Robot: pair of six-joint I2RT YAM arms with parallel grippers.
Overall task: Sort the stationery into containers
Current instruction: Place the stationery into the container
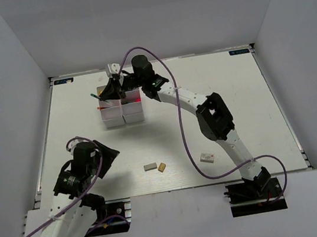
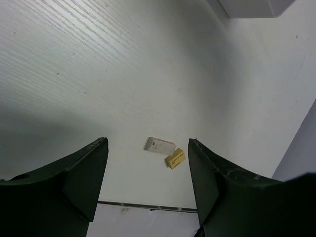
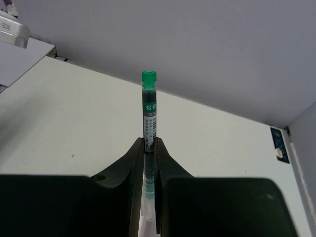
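"松石" on pen (image 3: 148, 112) (green band)

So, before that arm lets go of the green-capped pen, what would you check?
1. Right gripper shut on the green-capped pen: ok.
2. Pen held above the organiser: ok, by the top view.
3. Which compartment lies beneath it: cannot tell.
4. Left gripper open, away from the organiser: ok.
5. Grey eraser, tan eraser and white eraser sorted: not ok, all on the table.
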